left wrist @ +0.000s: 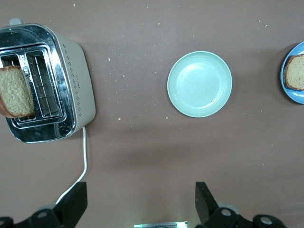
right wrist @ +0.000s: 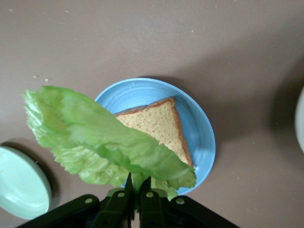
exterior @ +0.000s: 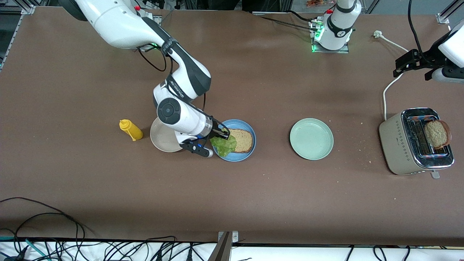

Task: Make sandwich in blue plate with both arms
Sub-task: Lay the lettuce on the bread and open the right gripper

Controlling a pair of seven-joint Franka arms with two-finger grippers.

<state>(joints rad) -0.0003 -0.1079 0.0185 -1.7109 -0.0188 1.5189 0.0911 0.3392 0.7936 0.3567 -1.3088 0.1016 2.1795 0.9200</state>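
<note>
Matte brown tabletop (exterior: 253,195), faintly speckled w/ crumbs near the toaster end; tangle of black cables along the edge nearest the front cam.

I see the right gripper (exterior: 221,136) over the blue plate (exterior: 250,127), fingers pinched fully together on a ruffled green lettuce leaf (exterior: 224,144). In the right wrist view the leaf (right wrist: 99,142) hangs wide and crinkly, thin and glossy, w/ a pale rib, over the plate (right wrist: 199,128). On that plate – round, shallow, smooth w/ a raised rim – lies one bread slice (exterior: 242,140): squarish, porous brown crumb, darker crust. The leaf covers the slice's edge toward the right arm's end.

Left gripper (exterior: 411,63) is up in the air over the table near the toaster's white cord (exterior: 385,98), fingers spread wide, holding nothing; that arm waits. Its wrist view shows both black fingers (left wrist: 73,204) apart above bare table.

Toaster (exterior: 398,145): boxy beige shell w/ a small dotted pattern, shiny chrome top, two slots. A second bread slice (exterior: 436,134) stands out of one slot, rounded top.

Pale green plate (exterior: 311,139), smooth and round, sits between blue plate and toaster. A beige-white plate (exterior: 161,139) lies just beside the blue one toward the right arm's end, partly under the arm; next to it a yellow squeeze bottle (exterior: 131,129) – plastic, nozzle-capped, lying tilted.
</note>
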